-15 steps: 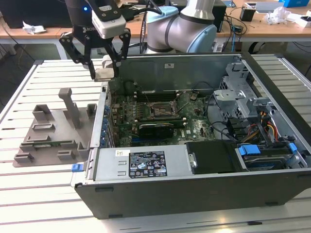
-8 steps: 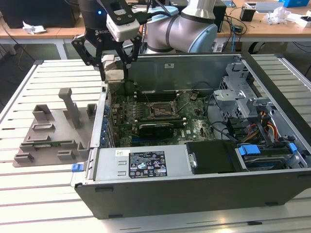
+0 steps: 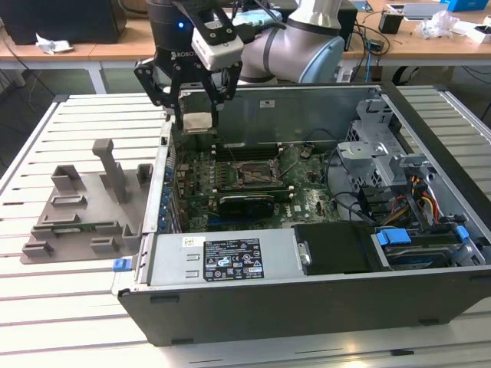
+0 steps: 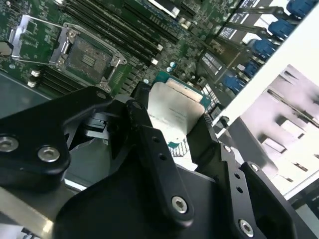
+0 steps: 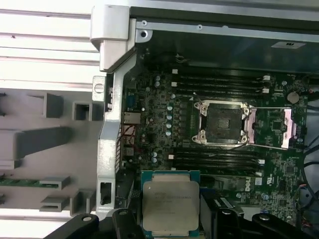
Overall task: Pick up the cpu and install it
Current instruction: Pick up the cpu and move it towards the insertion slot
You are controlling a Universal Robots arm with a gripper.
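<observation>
Silver-lidded cpu (image 5: 170,205), black claw (image 3: 197,121) closed on its edges, held above green motherboard (image 5: 154,102)

Arm bent over, gripper closed on the cpu

The grey arm (image 3: 295,46) comes in from the far side and turns into a black wrist that points straight down, above the far corner of the computer case (image 3: 307,307) at the exterior view's left. The gripper (image 3: 198,116) hangs there with its black linkage fingers (image 4: 149,144) drawn in on either side of the cpu (image 5: 170,206), which it holds lid toward the wrist. The pads seem to press on opposite edges, though the links hide the contact.
</observation>
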